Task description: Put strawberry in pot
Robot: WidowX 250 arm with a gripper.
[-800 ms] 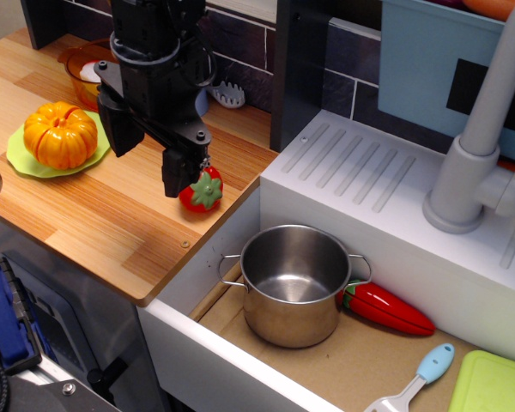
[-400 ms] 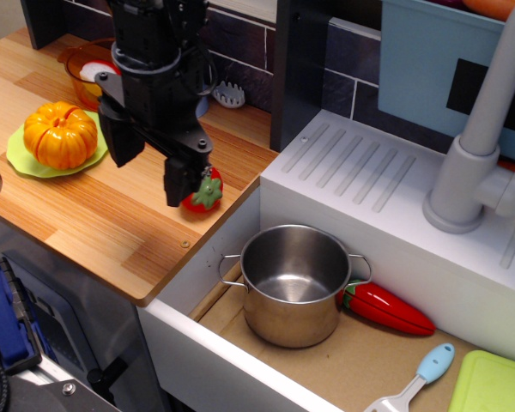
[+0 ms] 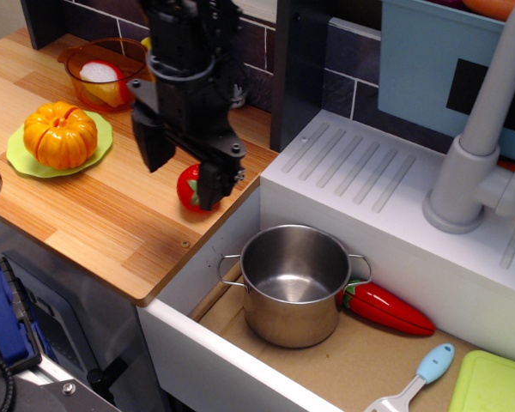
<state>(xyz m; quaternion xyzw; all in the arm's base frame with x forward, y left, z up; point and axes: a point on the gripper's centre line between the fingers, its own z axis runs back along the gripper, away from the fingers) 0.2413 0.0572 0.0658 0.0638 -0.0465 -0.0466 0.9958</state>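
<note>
Colours noted. Strawberry (image 3: 187, 185): red. Pot (image 3: 293, 283): shiny silver steel. Gripper (image 3: 181, 163): black. Counter (image 3: 86, 206): light wood with striped grain. At its far left corner, bowl (image 3: 103, 73): transparent orange, white and yellow contents. Near the left edge, pumpkin (image 3: 60, 134): orange, on a lime-green plate (image 3: 21, 154). Sink (image 3: 395, 223): white; faucet (image 3: 481, 129): grey. Pepper toy (image 3: 388, 307): red, green stem end. Spatula handle (image 3: 433, 362): pale blue. Board (image 3: 493, 384): light green. Back wall tiles (image 3: 343, 51): dark slate.

strawberry (image 3: 187, 186): small red toy fruit on the wooden counter, between the gripper's (image 3: 182, 172) 2 fingers, partly hidden
pot (image 3: 293, 282): shiny steel, 2 loop handles, upright, empty, in the sink below and right of the gripper
</note>
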